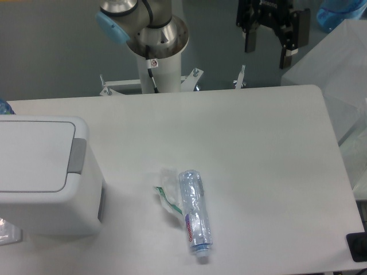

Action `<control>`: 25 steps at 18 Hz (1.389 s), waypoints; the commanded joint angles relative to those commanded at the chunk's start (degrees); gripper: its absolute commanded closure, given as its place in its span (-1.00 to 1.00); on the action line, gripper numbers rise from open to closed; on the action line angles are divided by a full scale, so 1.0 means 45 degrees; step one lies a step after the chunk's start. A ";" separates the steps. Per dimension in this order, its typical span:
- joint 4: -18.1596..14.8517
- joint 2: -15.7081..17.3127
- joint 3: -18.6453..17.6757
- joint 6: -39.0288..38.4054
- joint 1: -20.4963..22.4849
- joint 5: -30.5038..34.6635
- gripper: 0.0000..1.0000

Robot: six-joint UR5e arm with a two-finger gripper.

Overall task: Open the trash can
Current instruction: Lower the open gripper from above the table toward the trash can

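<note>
one trash can (43, 177), one crushed plastic bottle (194, 215), one gripper (268, 40), one table (258, 149)

Single fixed view. The table (246, 149) is being viewed from above and from the side opposite the arm base (157, 43), angled steeply downward. Most of the tabletop is being covered at moderate range; the left and near edges are being cropped.

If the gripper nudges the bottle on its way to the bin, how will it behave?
The bottle looks clear, crushed and empty, so it is probably very light and would skid or spin on the smooth table. It lies on its side, so it may roll, though the dents could stop it. The thin walls would likely buckle if squeezed.
</note>
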 joint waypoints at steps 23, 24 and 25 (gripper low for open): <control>0.4336 -0.1660 -0.0156 -1.3413 -0.4119 -0.1680 -1.00; 0.4336 -0.1737 -0.0156 -1.3998 -0.4373 -0.1680 -1.00; 0.4336 -0.1758 -0.0234 -1.4565 -0.4569 -0.1680 -1.00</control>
